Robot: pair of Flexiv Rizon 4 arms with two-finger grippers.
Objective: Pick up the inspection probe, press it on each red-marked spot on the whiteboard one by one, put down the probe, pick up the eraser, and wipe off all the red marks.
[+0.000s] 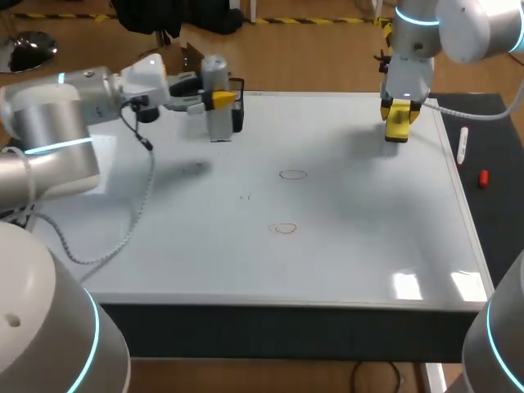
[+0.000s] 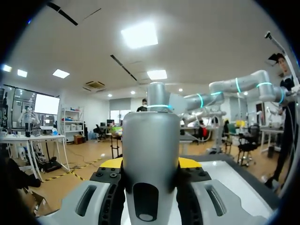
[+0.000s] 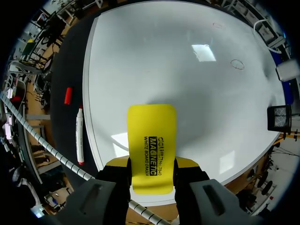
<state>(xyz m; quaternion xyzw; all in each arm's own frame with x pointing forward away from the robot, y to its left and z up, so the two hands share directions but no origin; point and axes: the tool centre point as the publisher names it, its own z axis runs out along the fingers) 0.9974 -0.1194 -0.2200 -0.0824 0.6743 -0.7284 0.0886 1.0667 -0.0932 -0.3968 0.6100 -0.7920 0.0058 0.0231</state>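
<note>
Both clamped: probe (image 2: 151, 136) in left gripper (image 2: 150, 164), eraser (image 3: 152, 136) in right gripper (image 3: 152, 164).

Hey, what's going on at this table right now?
Two robot arms are working over a whiteboard. The left gripper is shut on the gray probe, which is held upright well above the board's far left part beside a black holder. The right gripper holds the yellow eraser above the far right side. A farther red mark and a nearer red mark are not yet wiped.
</note>
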